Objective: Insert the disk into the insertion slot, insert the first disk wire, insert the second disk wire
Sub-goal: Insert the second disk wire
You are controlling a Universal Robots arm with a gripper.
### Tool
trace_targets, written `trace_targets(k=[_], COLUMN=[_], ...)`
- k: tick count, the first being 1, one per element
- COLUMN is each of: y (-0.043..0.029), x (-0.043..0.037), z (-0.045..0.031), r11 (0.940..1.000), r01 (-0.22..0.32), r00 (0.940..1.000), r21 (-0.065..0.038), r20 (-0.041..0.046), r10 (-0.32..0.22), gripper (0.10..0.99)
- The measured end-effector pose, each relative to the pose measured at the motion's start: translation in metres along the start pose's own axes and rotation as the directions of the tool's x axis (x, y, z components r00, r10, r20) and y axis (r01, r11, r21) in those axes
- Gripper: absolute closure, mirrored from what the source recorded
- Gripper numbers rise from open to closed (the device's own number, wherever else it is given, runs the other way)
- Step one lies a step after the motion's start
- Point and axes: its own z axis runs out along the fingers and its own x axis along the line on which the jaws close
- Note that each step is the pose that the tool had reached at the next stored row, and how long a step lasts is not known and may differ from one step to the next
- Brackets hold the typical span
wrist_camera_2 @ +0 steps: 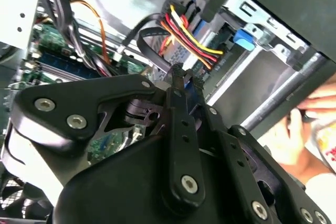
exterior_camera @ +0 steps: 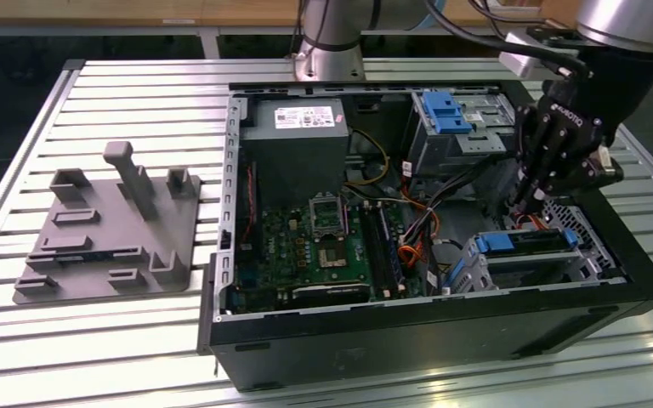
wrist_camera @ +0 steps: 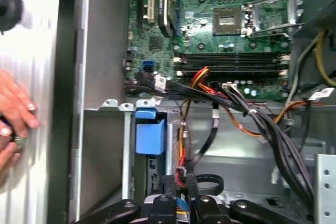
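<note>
The disk (exterior_camera: 525,241), silver in a bright blue carrier, lies inside the insertion slot (exterior_camera: 585,231), a low perforated metal cage at the exterior view's right of the open computer case. My gripper (exterior_camera: 527,206) hangs just above the disk's back end, fingers pointing down. In the first wrist view the gripper (wrist_camera: 180,188) is shut on a thin black disk wire (wrist_camera: 206,142) beside red and orange leads, close to the blue carrier end (wrist_camera: 150,132). In the second wrist view the fingertips (wrist_camera_2: 177,73) meet under a red, yellow and black wire bundle (wrist_camera_2: 186,30).
A taller grey cage with a blue latch (exterior_camera: 445,110) stands to the left of the arm in the exterior view. The motherboard (exterior_camera: 326,246) and loose cables (exterior_camera: 417,229) fill the case. A grey fixture plate (exterior_camera: 111,225) lies on the slatted table. A person's hand (wrist_camera: 13,114) rests outside the case wall.
</note>
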Motion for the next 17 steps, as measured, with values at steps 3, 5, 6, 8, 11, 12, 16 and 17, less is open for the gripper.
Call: trace_targets(k=[3,5,6,8,11,12,16,17], y=[0.0000,0.0000,0.0000,0.0000,0.0000,0.0000,0.0002,0.0002], x=[0.0038,0.0064,0.0077,0.0103,0.0143,0.0158,0.0220,0.0236], z=[0.0006,0.0010,0.0011,0.0015,0.0020,0.0022,0.0033,0.0035], r11=[1.0000,1.0000,1.0000,1.0000,1.0000,1.0000,1.0000,1.0000], r01=[0.002,0.002,0.003,0.004,0.005,0.005,0.007,0.007], r00=[0.9996,0.9991,0.9988,0.9978,0.9958,0.9951,0.9921,0.9913], r21=[0.000,0.000,0.000,0.001,0.001,0.001,0.001,0.002], r20=[0.0279,0.0422,0.0494,0.0661,0.0917,0.0989,0.1251,0.1313], r10=[-0.002,-0.002,-0.003,-0.004,-0.005,-0.005,-0.007,-0.007], gripper=[0.890,0.890,0.890,0.890,0.890,0.890,0.890,0.890])
